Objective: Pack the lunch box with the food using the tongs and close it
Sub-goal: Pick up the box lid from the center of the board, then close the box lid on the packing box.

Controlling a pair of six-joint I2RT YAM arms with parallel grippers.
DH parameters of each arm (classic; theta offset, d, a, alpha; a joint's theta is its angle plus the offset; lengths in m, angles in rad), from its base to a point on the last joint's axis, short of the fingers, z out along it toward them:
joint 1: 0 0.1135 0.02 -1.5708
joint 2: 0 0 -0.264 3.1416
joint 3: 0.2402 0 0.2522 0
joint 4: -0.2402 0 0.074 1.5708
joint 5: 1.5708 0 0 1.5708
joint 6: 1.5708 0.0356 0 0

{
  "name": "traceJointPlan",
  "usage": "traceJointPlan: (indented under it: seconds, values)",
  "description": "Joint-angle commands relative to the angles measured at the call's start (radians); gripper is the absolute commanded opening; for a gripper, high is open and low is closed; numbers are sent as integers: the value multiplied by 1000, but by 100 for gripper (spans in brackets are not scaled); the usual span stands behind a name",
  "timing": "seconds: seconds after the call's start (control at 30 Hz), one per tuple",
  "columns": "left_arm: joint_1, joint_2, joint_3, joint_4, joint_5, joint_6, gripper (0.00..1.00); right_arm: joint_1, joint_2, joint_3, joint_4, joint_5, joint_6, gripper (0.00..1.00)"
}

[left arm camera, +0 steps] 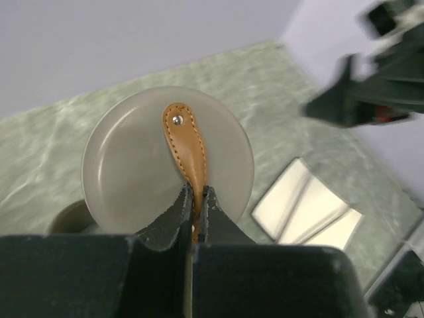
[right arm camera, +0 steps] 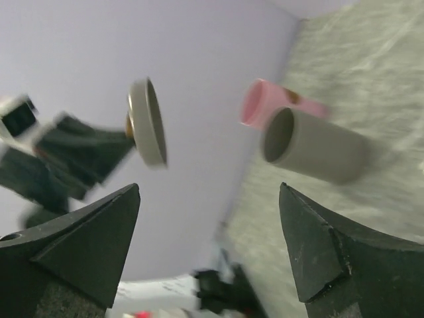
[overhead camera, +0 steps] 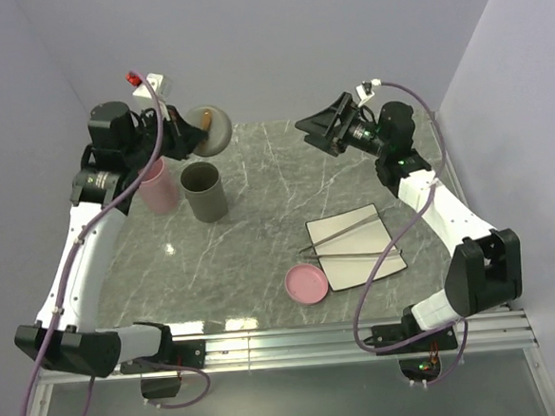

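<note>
Arms white, joints black; purple cables; left hand, right hand black, wedge-fingered.

Left arm raised rear-left; left gripper pinched tight on a brown strap. Right arm raised opposite; right gripper spread wide, apparently rolled sideways (blurred).

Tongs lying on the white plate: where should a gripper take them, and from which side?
From straight above, around mid-length of the tongs, jaws straddling both thin arms. They lie flat on the white plate, joined end toward the pink lid, so a sideways approach would likely find nothing to pinch.
</note>
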Motion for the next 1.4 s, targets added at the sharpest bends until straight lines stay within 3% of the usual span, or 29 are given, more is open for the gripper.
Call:
traceJointPlan:
  seconds: [0.0,0.17,0.37,1.37]
  values:
    - [56,69,93,-259,-72,125,0,-18,-70,96,-301,-48,-360,93]
    - [82,147,90,-319,-112,157,0,-26,-95,206,-508,-29,-599,99]
    - [104,184,15,-241,-100,156,0,-26,-133,286,-664,-10,-762,100]
    - [147,374,-1,-213,-54,142,0,-26,-144,284,-656,-36,-767,100]
